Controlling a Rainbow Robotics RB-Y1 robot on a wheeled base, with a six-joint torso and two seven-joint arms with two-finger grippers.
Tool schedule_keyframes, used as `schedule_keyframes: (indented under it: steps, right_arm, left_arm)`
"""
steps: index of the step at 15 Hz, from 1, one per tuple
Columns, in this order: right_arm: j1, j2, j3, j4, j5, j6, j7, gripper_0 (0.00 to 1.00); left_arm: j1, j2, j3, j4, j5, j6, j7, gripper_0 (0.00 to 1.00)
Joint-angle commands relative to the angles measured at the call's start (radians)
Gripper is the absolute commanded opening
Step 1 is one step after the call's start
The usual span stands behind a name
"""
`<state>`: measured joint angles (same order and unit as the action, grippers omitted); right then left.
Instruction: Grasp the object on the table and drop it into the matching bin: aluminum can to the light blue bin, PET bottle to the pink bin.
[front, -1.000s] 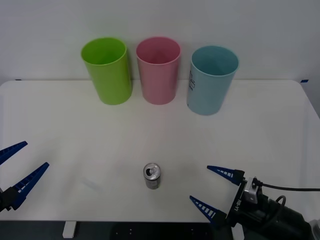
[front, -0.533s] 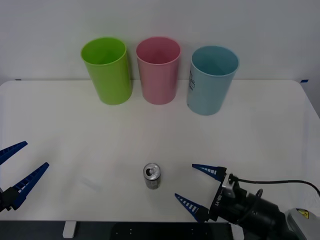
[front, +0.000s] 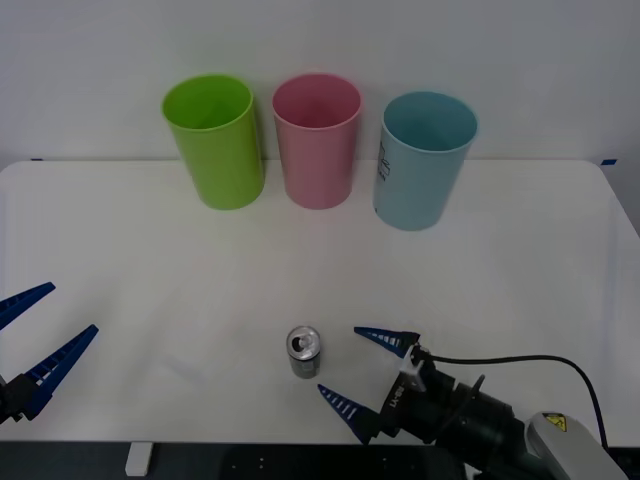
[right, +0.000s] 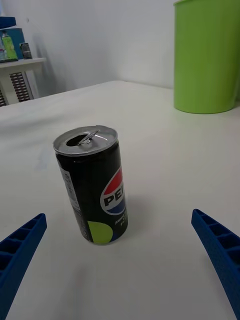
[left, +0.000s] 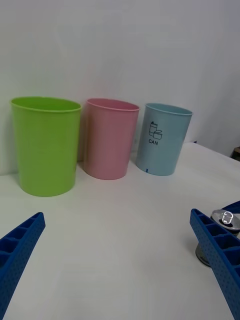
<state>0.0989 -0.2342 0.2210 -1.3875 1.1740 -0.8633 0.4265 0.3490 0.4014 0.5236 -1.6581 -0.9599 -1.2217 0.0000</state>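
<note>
The aluminum can (front: 304, 351) stands upright near the table's front edge, silver-topped with a dark label and an opened pull-tab; it appears close up as the can (right: 93, 182) in the right wrist view and as the can (left: 223, 220) behind a finger in the left wrist view. My right gripper (front: 352, 369) is open just right of the can, fingers pointing at it and apart from it. My left gripper (front: 40, 331) is open at the front left, far from the can. The light blue bin (front: 425, 160) and pink bin (front: 317, 140) stand at the back of the table (front: 520, 260).
A lime green bin (front: 214, 140) stands left of the pink bin at the back. The three bins form a row near the table's far edge. A black cable (front: 530, 361) trails from the right arm. Open white tabletop lies between the can and the bins.
The right gripper has slid left toward the can, from well right of it to just beside it. The left gripper and the can have not moved.
</note>
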Motion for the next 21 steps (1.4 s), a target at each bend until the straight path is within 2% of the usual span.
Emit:
schedule_keyframes:
  steps: [1, 12, 21]
  right_arm:
    - [-0.005, 0.024, 0.026, -0.001, 0.012, 0.040, 0.003, 1.00]
    - [-0.028, 0.085, 0.129, 0.001, 0.046, 0.201, 0.005, 1.00]
    - [-0.031, 0.107, 0.143, 0.001, 0.070, 0.227, 0.023, 1.00]
  left_arm:
    - [0.000, 0.000, 0.000, 0.000, 0.000, 0.000, 0.000, 1.00]
    - [0.000, 0.000, 0.000, 0.000, 0.000, 0.000, 0.000, 1.00]
    - [0.000, 0.000, 0.000, 0.000, 0.000, 0.000, 0.000, 1.00]
